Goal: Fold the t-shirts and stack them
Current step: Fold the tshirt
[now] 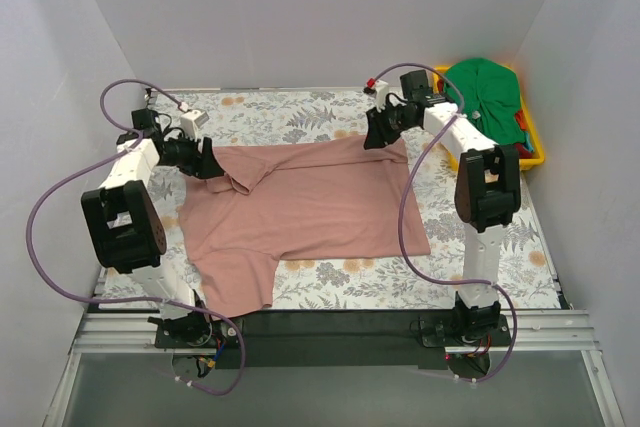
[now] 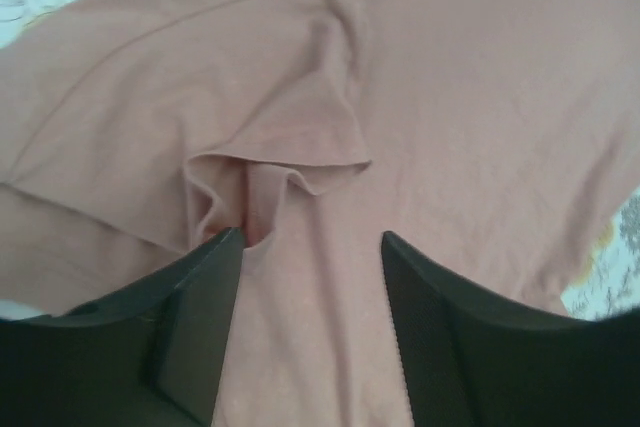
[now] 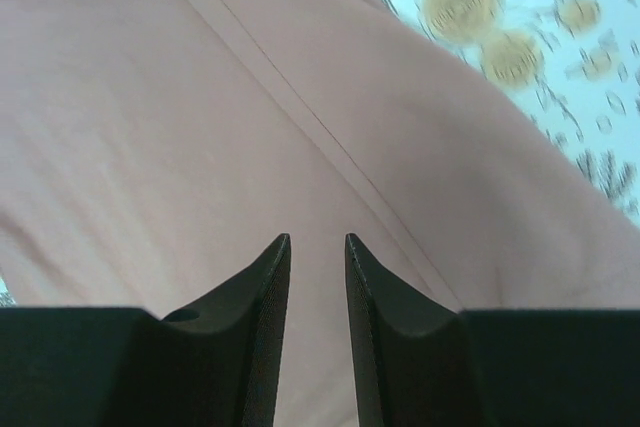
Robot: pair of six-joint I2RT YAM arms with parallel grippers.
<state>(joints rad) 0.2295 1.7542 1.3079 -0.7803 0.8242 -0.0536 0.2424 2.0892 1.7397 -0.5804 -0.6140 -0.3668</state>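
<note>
Pink t-shirt [image 1: 320, 212] is lying crosswise between my arms; left gripper [image 2: 310, 235] hovering spread over bunched sleeve [image 2: 300, 142], right gripper [image 3: 317, 237] narrow-gapped, grip unclear.

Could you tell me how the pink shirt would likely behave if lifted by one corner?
Probably floppy: the pink shirt bunches into soft folds at one spot. Likely light for its size, since it lies thin and flat on the cover.

The top camera is looking down from above and behind, the arm bases [image 1: 195, 332] sitting at 6 o'clock. The wrist cameras are peering past the left fingers [image 2: 190, 337] and right fingers [image 3: 250, 347], very near the pink t-shirt [image 1: 310, 202], which all three views are sharing.
</note>
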